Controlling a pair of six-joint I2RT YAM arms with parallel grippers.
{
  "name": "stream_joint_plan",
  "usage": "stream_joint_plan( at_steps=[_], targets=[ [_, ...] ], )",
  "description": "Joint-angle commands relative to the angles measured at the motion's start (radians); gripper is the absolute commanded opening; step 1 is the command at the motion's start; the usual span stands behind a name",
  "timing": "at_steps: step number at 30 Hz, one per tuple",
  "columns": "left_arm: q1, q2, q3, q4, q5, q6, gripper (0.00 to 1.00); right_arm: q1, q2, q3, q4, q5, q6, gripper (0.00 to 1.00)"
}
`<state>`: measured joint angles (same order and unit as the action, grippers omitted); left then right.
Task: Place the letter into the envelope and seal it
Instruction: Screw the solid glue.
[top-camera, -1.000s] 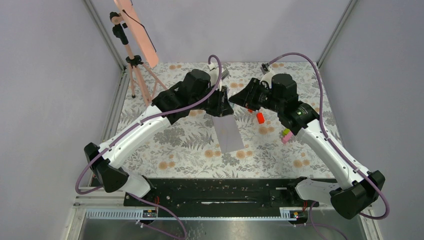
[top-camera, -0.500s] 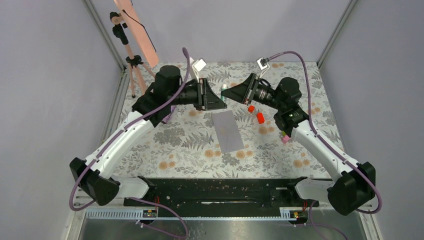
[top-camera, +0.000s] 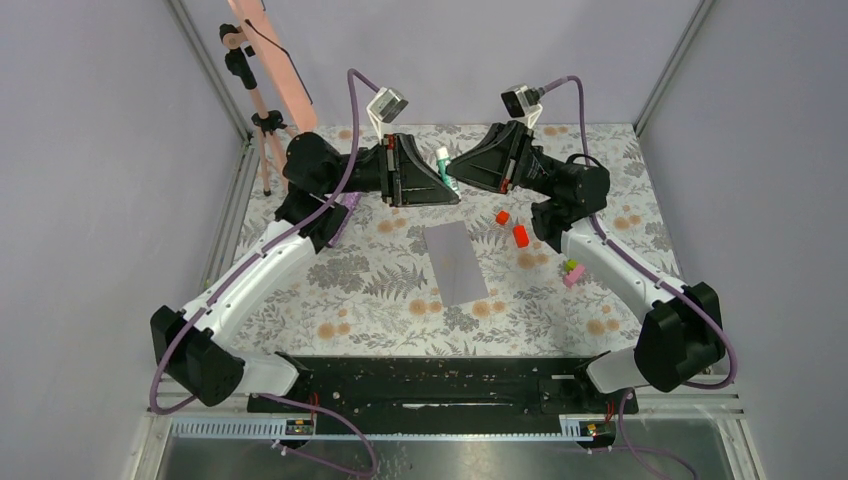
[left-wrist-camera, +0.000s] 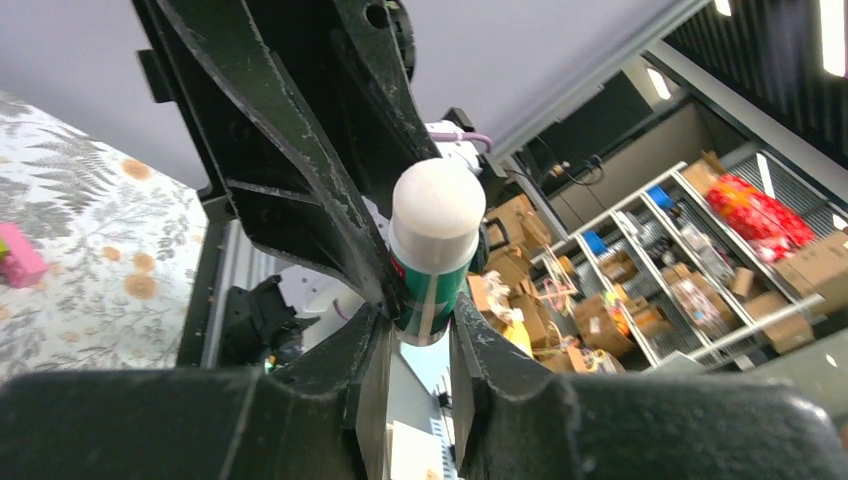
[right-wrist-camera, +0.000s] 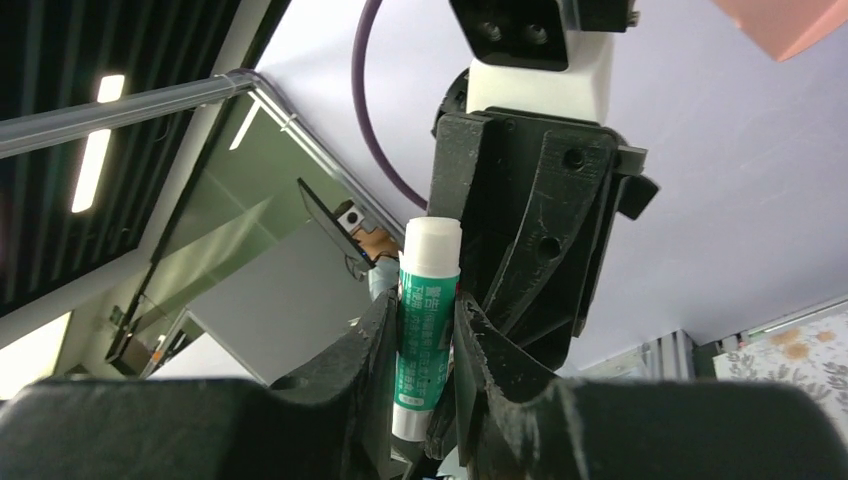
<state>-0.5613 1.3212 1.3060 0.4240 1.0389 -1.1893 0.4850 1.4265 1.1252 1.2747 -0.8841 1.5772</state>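
A green glue stick with a white cap hangs in the air over the far middle of the table, held from both sides. My left gripper is shut on its lower end. My right gripper is shut on its green body. The two grippers point at each other. The grey-lilac envelope lies flat on the flowered table, nearer than the grippers and apart from them. The letter does not show in any view.
Two red blocks lie right of the envelope, and a pink and green block lies further right. A tripod with a pink board stands at the far left corner. A purple object lies under the left arm.
Both grippers have risen from just above the envelope's far end and moved toward the back. The glue stick now shows between them, and the envelope has not moved.
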Motion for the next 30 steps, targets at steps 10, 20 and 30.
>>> stream_joint_plan(
  at_steps=[10,20,30],
  targets=[
    [0.064,0.022,0.013,0.438,-0.025,-0.285,0.00,0.020,-0.021,-0.007,0.087,-0.195,0.009,0.00],
    [0.063,0.031,0.030,0.170,0.018,-0.176,0.00,0.020,-0.086,0.009,-0.170,-0.178,-0.198,0.58],
    [0.046,0.057,0.026,0.184,0.055,-0.199,0.00,0.019,-0.091,0.051,-0.312,-0.167,-0.303,0.62]
  ],
)
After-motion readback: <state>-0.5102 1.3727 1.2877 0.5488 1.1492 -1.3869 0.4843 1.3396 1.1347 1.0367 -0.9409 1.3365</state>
